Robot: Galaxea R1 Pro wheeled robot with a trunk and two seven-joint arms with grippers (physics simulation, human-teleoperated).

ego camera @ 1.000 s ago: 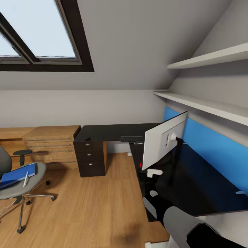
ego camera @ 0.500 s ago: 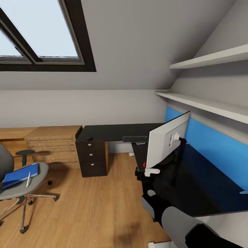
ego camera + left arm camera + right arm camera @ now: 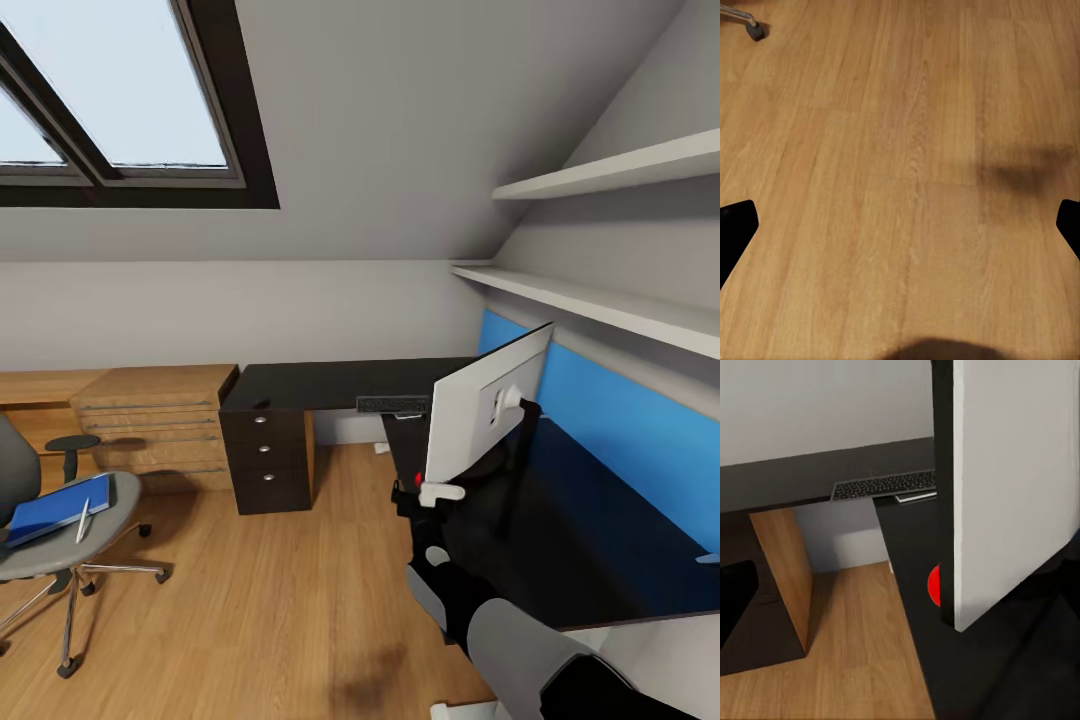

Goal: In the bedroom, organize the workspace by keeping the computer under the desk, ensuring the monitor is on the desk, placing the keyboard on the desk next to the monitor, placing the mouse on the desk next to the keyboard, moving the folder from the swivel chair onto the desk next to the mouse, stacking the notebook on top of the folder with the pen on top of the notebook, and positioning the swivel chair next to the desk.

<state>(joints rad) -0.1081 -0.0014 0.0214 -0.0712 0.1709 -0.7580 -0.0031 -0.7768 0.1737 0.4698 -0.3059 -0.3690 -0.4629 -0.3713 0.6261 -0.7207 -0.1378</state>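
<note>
Head view: the right gripper [image 3: 437, 492] sits at the lower near corner of the wide white-backed monitor [image 3: 480, 405]; whether it grips that edge cannot be told. That screen stands on the long black L-shaped desk [image 3: 560, 540], its long axis running away from the gripper along the blue wall panel [image 3: 620, 425], so the right arm is nearer. The slim dark grey keyboard [image 3: 392, 404] lies beyond. The left gripper [image 3: 900, 232] is spread wide over the light wood plank floor [image 3: 870, 150].

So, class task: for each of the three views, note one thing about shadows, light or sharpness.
Head view: daylight enters through the skylight, and a soft dark shadow lies on the plank floor.
Left wrist view: a blurred shadow patch sits on the floor, and the wood grain looks soft.
Right wrist view: the monitor back is evenly lit, and the desk underside is dark.
</note>
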